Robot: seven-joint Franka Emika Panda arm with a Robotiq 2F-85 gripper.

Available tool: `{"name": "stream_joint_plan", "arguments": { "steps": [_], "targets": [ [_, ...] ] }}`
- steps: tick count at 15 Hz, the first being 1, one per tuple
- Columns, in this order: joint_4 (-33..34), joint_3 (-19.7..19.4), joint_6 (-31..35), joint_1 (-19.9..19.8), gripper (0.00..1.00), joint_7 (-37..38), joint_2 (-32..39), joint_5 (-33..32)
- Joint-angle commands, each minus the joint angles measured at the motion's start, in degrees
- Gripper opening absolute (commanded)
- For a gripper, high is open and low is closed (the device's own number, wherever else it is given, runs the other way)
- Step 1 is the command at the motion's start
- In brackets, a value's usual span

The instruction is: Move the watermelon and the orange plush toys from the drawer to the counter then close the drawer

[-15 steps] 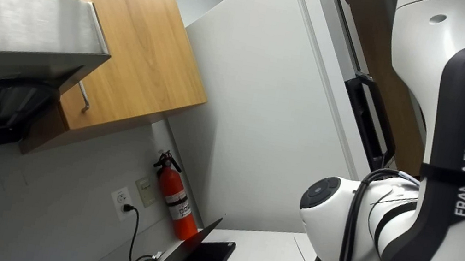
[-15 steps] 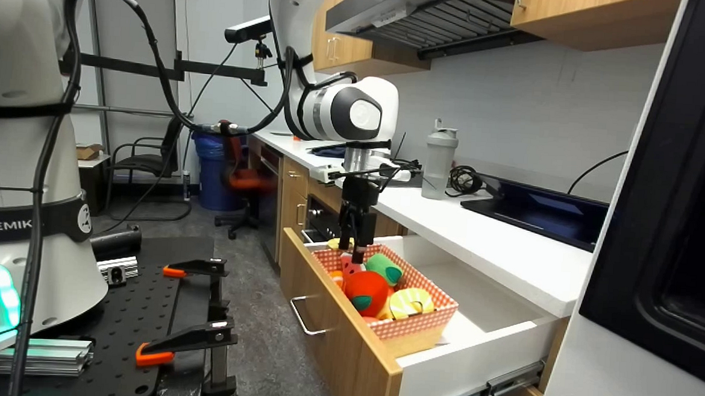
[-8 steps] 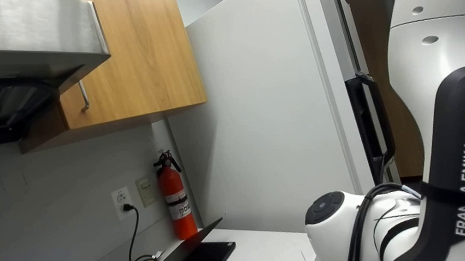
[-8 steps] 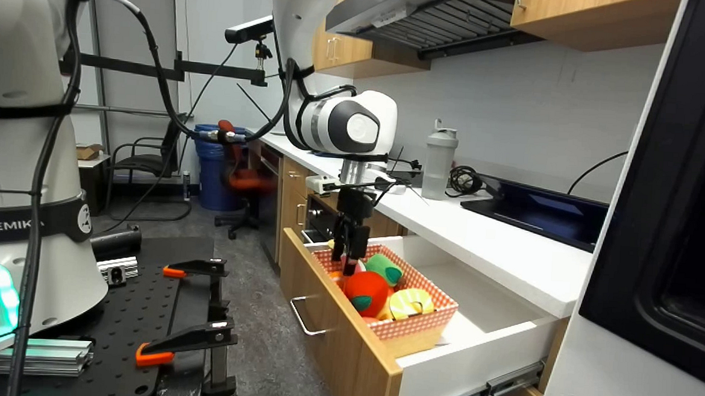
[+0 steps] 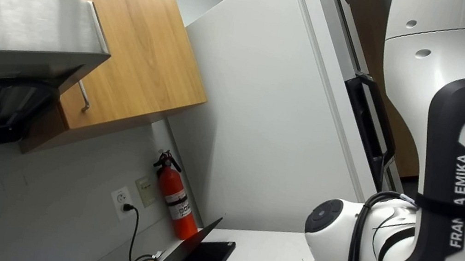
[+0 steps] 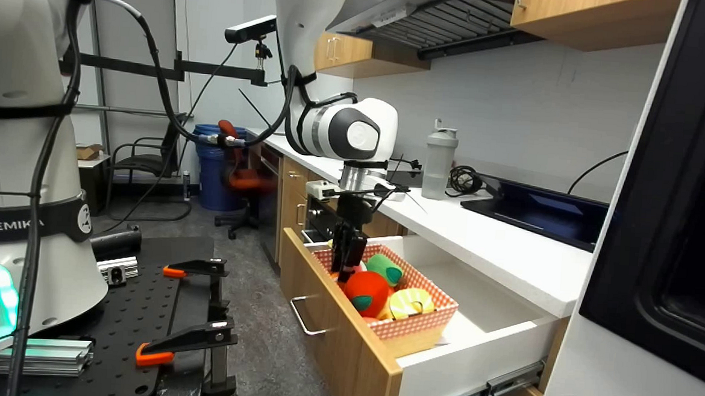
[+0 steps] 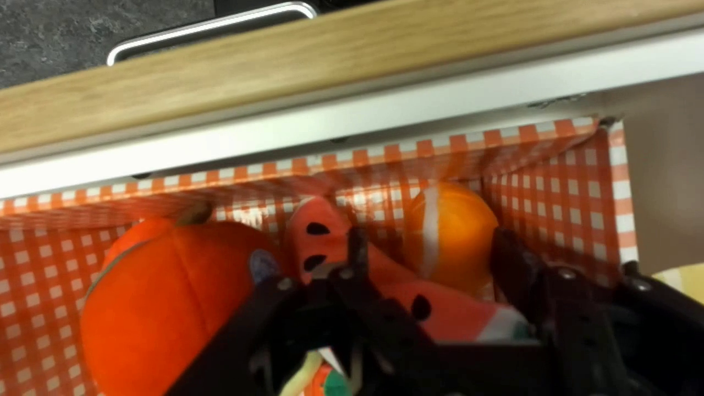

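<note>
My gripper [image 7: 432, 256] reaches into the basket in the drawer [image 6: 342, 327], its fingers apart over the watermelon [image 7: 454, 311]. This red slice with black seeds and a pale-green rind lies slantwise between and below the fingers; whether they touch it is unclear. To its left rests a round reddish-orange ball [image 7: 170, 313]; behind the slice sits a bright orange toy [image 7: 459, 231] with a white band, close to one fingertip. Which of these two is the orange plush toy I cannot tell. In an exterior view the gripper [image 6: 344, 270] mostly covers the watermelon. Beside the pulled-out drawer runs the white counter [image 6: 489, 235].
The red-and-white checked basket [image 7: 385, 152] stands against the drawer's wooden front edge [image 7: 341, 55]. A green toy [image 6: 383, 267] and a yellow toy [image 6: 410, 303] share it. On the counter stand a grey bottle [image 6: 440, 160] and a dark panel [image 6: 539, 211].
The arm has come down, bringing the gripper deeper into the basket and slightly toward the drawer front. Its fingers have drawn closer together. The toys and drawer look unmoved.
</note>
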Motion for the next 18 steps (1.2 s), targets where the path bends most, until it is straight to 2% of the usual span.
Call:
{"name": "stream_joint_plan", "arguments": {
  "steps": [1,2,6,7,8,9,14,17,18],
  "targets": [
    [1.53,-2.46,0.45,1.99,0.92,0.48,0.76,-0.43],
    [1.63,-3.14,0.46,2.46,0.99,0.81,0.71,-1.15],
    [2.13,-4.21,1.2,3.17,1.0,0.88,1.35,-1.35],
    [2.25,-4.14,1.41,3.14,0.75,0.78,1.57,-1.08],
    [2.35,-4.07,1.54,3.12,0.74,0.65,1.74,-0.92],
    [2.45,-4.05,1.62,3.16,0.68,0.59,1.88,-0.88],
    [2.44,-4.37,1.61,3.53,0.27,0.38,1.56,-1.39],
    [1.85,-4.87,-0.06,3.83,0.06,0.0,-0.17,-2.41],
    [1.32,-5.13,-0.7,3.89,0.02,-0.23,-1.17,-2.92]
  ]
}}
